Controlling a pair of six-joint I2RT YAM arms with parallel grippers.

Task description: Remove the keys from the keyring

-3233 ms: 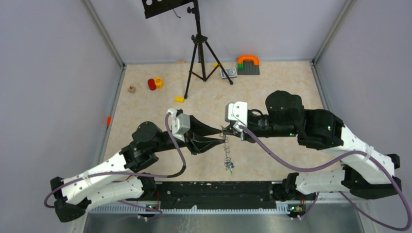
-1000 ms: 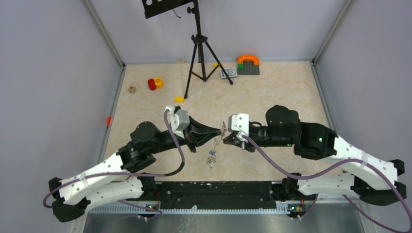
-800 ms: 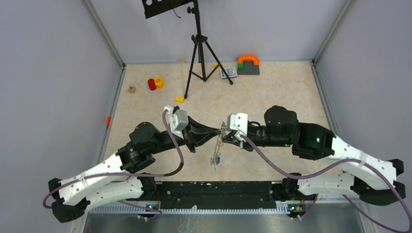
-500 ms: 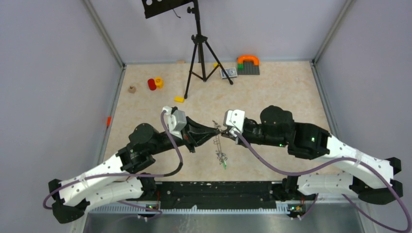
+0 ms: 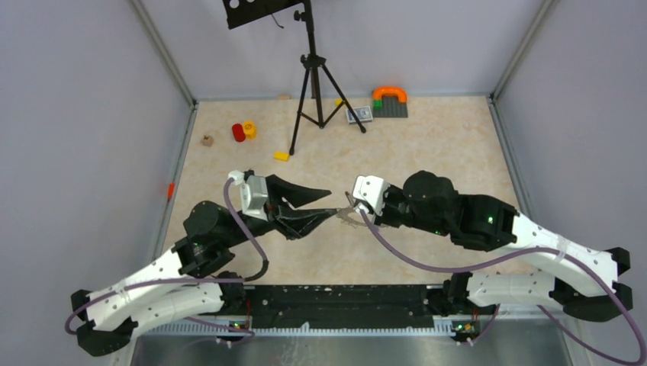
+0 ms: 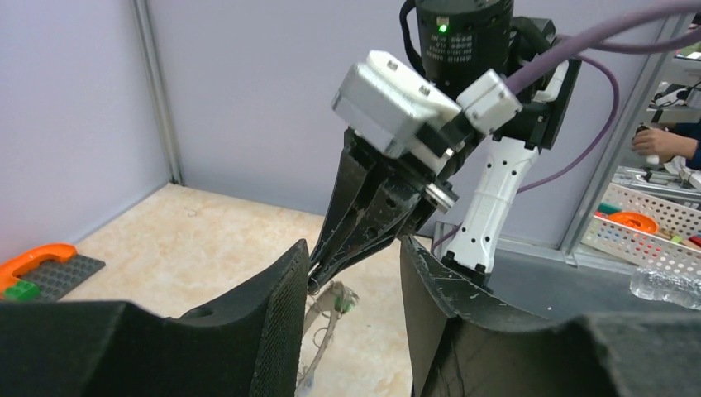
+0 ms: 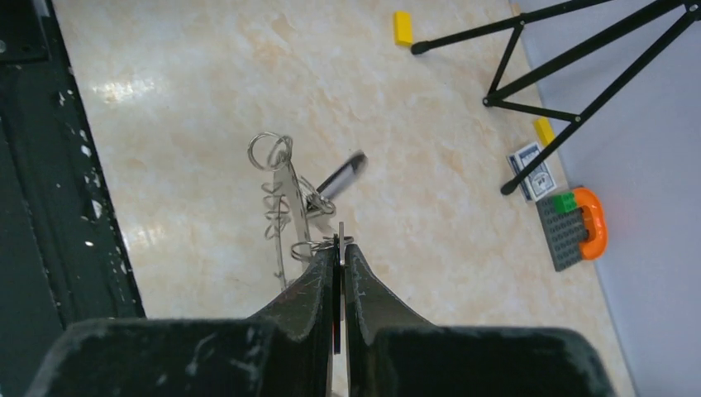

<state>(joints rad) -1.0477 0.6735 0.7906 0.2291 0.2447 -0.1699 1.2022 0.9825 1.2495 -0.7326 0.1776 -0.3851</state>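
Note:
My right gripper (image 5: 349, 215) (image 7: 340, 246) is shut on the keyring (image 7: 340, 231), a thin flat metal plate seen edge-on between its fingers. The keys (image 7: 285, 194) (image 5: 345, 219) hang from it as a bunch of small silver keys and wire loops above the tabletop. One of them carries a green tag (image 6: 343, 304). My left gripper (image 5: 333, 203) (image 6: 353, 244) is open just left of the bunch. Its two fingers stand on either side of the right gripper's tips, and I see no contact with the keys (image 6: 329, 318).
A black tripod (image 5: 311, 76) stands at the back middle. A yellow block (image 5: 281, 156), a red cylinder (image 5: 239, 132), a wooden cube (image 5: 207, 140), a card (image 5: 360, 114) and a grey brick plate with an orange arch (image 5: 390, 101) lie towards the back. A black rail (image 5: 343, 297) runs along the near edge.
My left gripper has opened and drawn back to the left. The key bunch, which dangled low between both grippers, now hangs close under the right gripper, which stays shut.

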